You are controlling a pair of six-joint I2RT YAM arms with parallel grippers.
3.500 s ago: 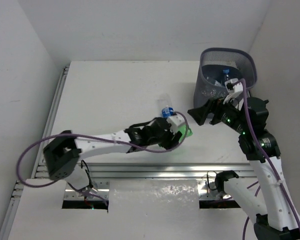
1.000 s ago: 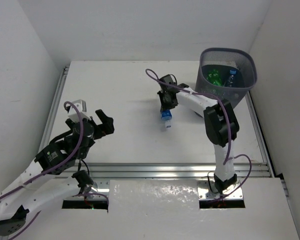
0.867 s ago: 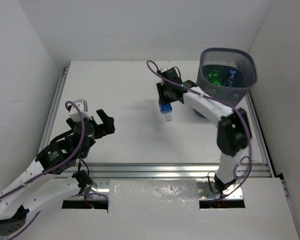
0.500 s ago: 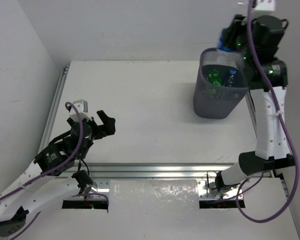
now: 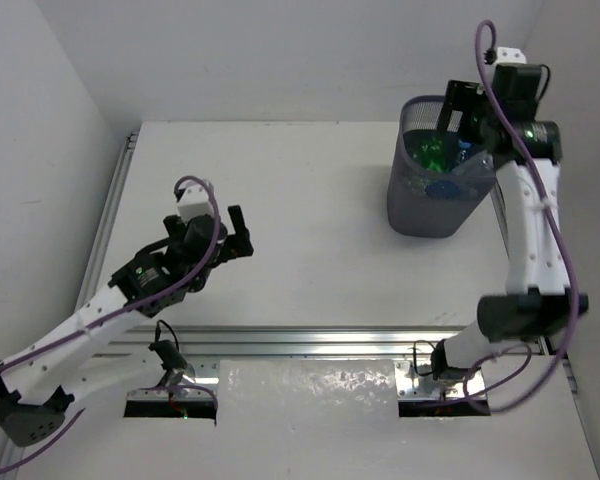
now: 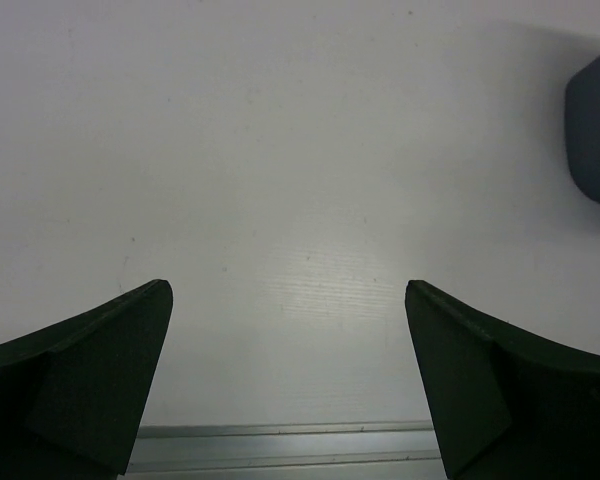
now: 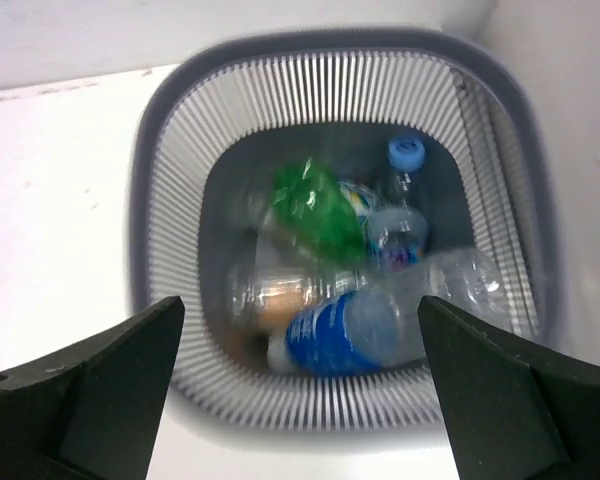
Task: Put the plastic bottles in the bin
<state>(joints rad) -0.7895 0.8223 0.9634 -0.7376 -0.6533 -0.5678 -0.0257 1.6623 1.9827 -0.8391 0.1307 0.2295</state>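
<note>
The bin (image 5: 420, 207) stands at the table's far right corner. My right gripper (image 5: 467, 118) hangs open above its mouth, holding nothing. Seen from the right wrist, the bin (image 7: 170, 200) holds several plastic bottles: a bright green one (image 7: 315, 210), a clear one with a blue label (image 7: 345, 330) lying blurred near the front wall, one with a blue cap (image 7: 405, 190) and a clear one (image 7: 465, 275). The right gripper (image 7: 300, 302) is spread wide over them. My left gripper (image 5: 235, 235) is open over bare table at the left. In its own view the left gripper (image 6: 288, 290) is empty.
White walls close in the table on the left, back and right. A metal rail (image 5: 310, 340) runs along the near edge. The bin's dark side (image 6: 595, 140) shows at the right edge of the left wrist view.
The right gripper carried the blue-labelled bottle from mid-table up over the bin and opened; the bottle now lies inside. The left arm has reached a little forward and to the right.
</note>
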